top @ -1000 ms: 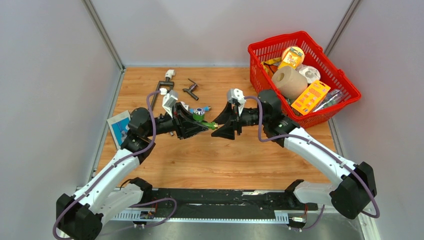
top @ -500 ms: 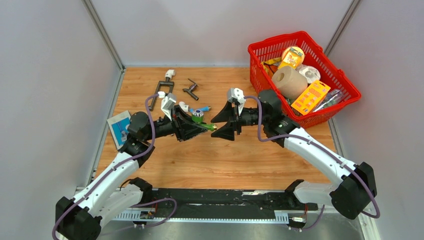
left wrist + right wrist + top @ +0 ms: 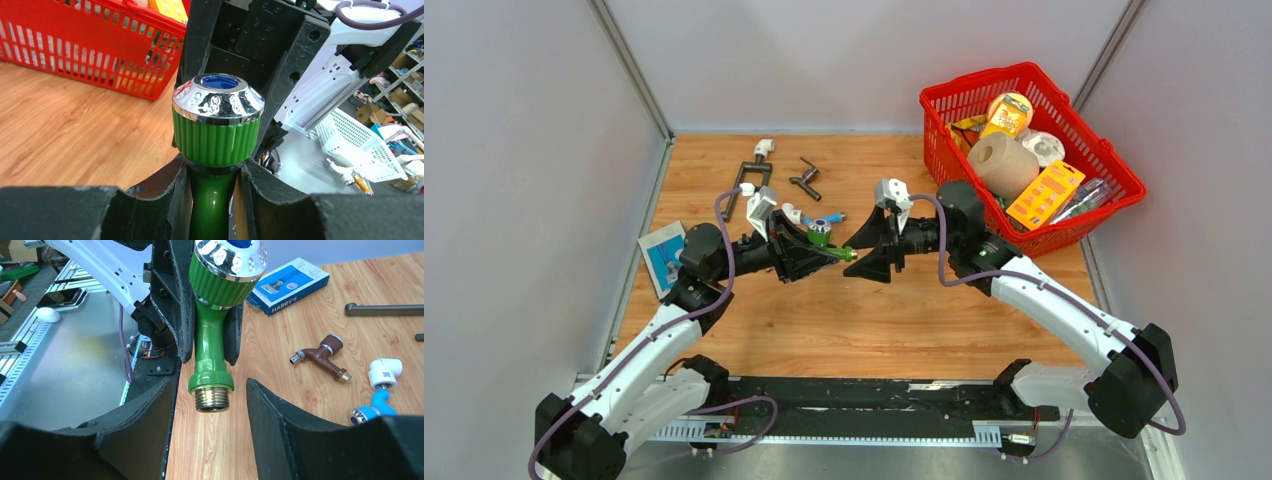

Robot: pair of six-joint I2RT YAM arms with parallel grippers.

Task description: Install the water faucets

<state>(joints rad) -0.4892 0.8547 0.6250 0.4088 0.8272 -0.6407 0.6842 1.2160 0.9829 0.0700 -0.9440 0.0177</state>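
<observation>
Green faucet (image 3: 212,340) clamped by its stem in left gripper (image 3: 809,255), held above the table (image 3: 874,320) between both arms, long axis running left-to-right. Brass threaded end aimed at right gripper (image 3: 210,385) and lying between its jaws, spread apart, touching neither. Right arm nearer that end; probably a square close across the thread next.

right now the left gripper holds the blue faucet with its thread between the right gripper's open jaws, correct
No: the faucet in the left gripper is green, not blue, as the right wrist view shows. Its thread sits between the right gripper's open jaws.
</observation>
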